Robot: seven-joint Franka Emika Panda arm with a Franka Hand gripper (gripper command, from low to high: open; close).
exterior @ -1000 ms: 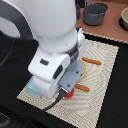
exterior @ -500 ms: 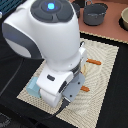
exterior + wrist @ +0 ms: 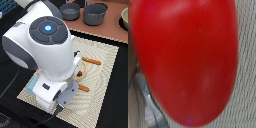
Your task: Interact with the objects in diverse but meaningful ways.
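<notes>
Wrist view is almost filled by the red tomato (image 3: 185,60), lying on the woven placemat (image 3: 247,60) right under the tool; the tool is open, so the descent should be slow and centred; in the exterior view the arm hides the tomato; wooden-handled cutlery (image 3: 91,62) lies just beside, two grey pots (image 3: 95,14) close together.

Exterior cam sits high and looks steeply down, close enough that the arm (image 3: 47,55) blocks part of the woven mat (image 3: 102,75). Wrist cam is jammed right against the red tomato (image 3: 185,60), showing only a strip of that same mat beside it.
</notes>
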